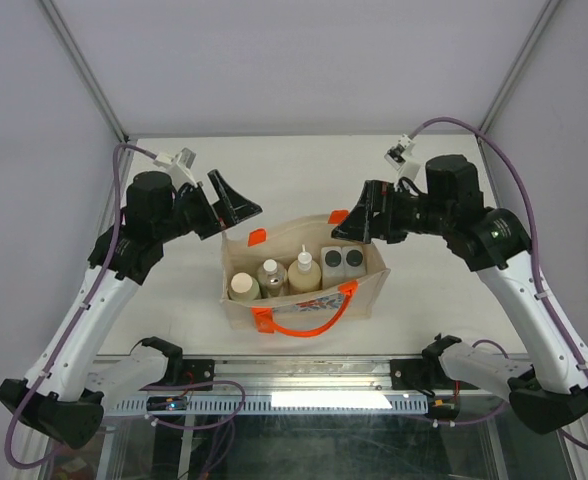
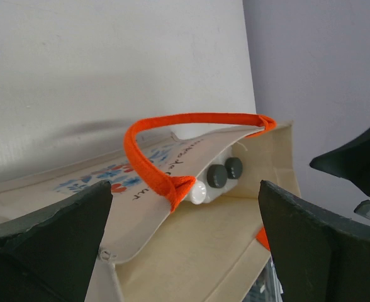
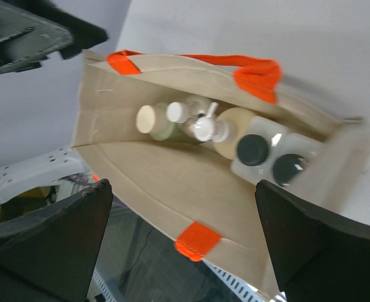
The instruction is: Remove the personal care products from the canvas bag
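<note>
The canvas bag (image 1: 314,305) stands open in the middle of the table, its near orange handle (image 1: 310,326) hanging forward. In it the personal care products stand in a row: a beige round-capped bottle (image 1: 244,287), a silver one (image 1: 271,277), a cream one with a pointed nozzle (image 1: 305,271) and two white square dark-capped ones (image 1: 332,260) (image 1: 354,260). My left gripper (image 1: 232,208) hovers open above the bag's left end, holding nothing. The right gripper (image 1: 357,222) hovers open above the right end. The right wrist view looks down into the bag (image 3: 160,176) at the dark caps (image 3: 253,150).
A metal rail (image 1: 274,400) runs along the table's near edge between the arm bases. Grey walls and slanted frame posts (image 1: 84,70) close in the sides and back. In the left wrist view an orange handle (image 2: 172,126) arches over the bag (image 2: 197,251).
</note>
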### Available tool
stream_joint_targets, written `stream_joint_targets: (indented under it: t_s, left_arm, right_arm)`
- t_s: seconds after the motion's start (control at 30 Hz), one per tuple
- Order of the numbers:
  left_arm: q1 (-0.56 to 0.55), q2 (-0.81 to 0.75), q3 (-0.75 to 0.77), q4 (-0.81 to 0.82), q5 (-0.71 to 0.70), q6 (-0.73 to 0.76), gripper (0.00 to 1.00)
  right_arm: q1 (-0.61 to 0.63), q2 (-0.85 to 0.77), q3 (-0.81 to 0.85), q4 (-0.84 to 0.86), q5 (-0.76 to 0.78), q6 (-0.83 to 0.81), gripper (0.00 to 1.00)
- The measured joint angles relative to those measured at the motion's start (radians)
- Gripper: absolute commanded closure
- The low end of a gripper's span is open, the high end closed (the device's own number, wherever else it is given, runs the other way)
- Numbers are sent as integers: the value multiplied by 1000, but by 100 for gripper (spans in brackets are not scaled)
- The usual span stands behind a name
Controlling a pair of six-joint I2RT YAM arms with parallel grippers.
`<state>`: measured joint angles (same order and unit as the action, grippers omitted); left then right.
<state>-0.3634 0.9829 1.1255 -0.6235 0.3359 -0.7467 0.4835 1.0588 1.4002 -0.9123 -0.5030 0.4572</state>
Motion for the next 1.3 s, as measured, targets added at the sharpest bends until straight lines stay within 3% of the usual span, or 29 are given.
stream_joint_targets:
  t_s: [0.17,0.4,0.6,0.77,0.9,1.13,1.3]
  left_arm:
    - [-24,-43,-2,-2,-1,-23,1]
    - [-58,-46,73,-37,31,-26,1]
    - [-299,-40,47,-51,-15,-49,9]
    - [-533,-2,37,-92,-150,-79,24]
    - [-626,8,11,-109,-210,-105,36]
    - [-777,3,-117,-90,-257,-182,40]
    - [-789,-5,-187,-56,-257,-217,40]
  right_arm:
    - [73,1,-8,13,-37,24,3]
    - [146,-11,-49,32,-40,65,17]
    - [245,-24,-147,-11,21,96,36]
    - [292,-39,-165,-58,87,110,53]
    - [316,-85,-223,-57,106,134,64]
    - [351,-172,-361,-44,129,198,64]
    - [369,-219,-425,-45,159,238,62]
